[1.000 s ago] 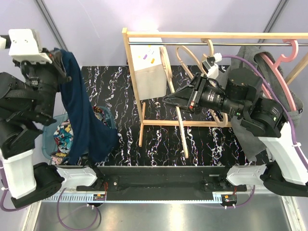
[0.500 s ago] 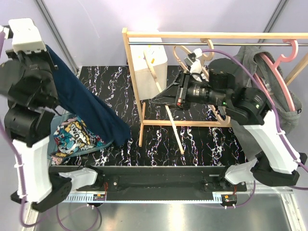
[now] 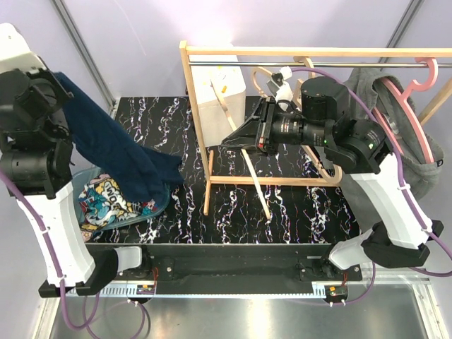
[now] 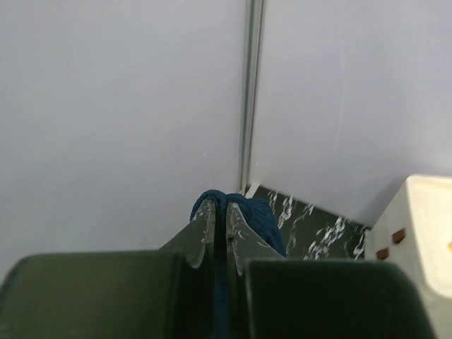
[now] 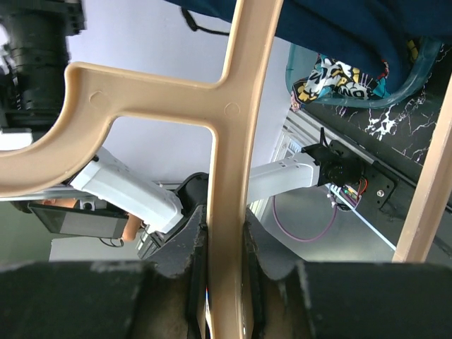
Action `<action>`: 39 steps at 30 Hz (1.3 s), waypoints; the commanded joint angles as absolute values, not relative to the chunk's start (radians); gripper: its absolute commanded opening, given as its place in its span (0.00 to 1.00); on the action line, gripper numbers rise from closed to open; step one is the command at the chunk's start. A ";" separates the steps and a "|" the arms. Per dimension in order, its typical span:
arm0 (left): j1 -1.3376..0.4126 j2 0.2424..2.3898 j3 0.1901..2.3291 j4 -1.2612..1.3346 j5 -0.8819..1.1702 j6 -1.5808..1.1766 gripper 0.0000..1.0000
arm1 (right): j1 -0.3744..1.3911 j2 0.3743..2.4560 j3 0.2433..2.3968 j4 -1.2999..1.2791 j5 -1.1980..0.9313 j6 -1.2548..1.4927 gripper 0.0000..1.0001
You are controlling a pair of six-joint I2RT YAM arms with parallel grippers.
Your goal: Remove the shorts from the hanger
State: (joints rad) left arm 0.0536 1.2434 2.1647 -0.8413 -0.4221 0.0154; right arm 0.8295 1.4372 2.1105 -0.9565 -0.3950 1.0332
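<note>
The top external camera looks steeply down from behind the arm bases over the whole table (image 3: 282, 212). The left wrist camera, tight on the navy shorts (image 4: 240, 208), faces the wall (image 4: 106, 106) near 11 o'clock. The right wrist camera, close on the hanger (image 5: 229, 141), looks back toward 8 o'clock. The cartoon-print shorts (image 5: 332, 74) it sees also show from above.

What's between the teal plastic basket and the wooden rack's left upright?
Only bare black marbled tabletop, as the top external view shows. The navy blue shorts hang above the teal plastic basket, short of the wooden rack's left upright.
</note>
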 commanded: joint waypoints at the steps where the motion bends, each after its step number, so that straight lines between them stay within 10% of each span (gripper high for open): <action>1: 0.060 1.250 2.339 -0.712 -0.431 -0.028 0.00 | 0.818 1.420 2.145 -0.943 -0.426 1.003 0.00; 12: 0.061 1.175 2.284 -0.624 -0.552 0.034 0.00 | 0.813 1.430 2.132 -0.911 -0.419 1.011 0.00; 22: 0.064 1.059 1.806 -0.764 -0.471 -0.300 0.00 | 0.813 1.375 1.965 -0.796 -0.460 1.055 0.00; 32: 0.132 0.939 1.260 -0.668 0.044 -0.685 0.00 | 0.811 1.281 1.884 -0.750 -0.394 1.009 0.00; 39: 0.137 0.855 1.074 -0.759 -0.052 -0.837 0.09 | 0.799 1.261 1.852 -0.749 -0.310 1.023 0.00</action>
State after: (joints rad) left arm 0.1276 0.9077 1.0992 -0.7654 -0.0368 -0.7071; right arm 0.8127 1.2739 1.8645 -0.8173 -0.3756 1.0386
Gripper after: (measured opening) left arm 0.083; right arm 0.234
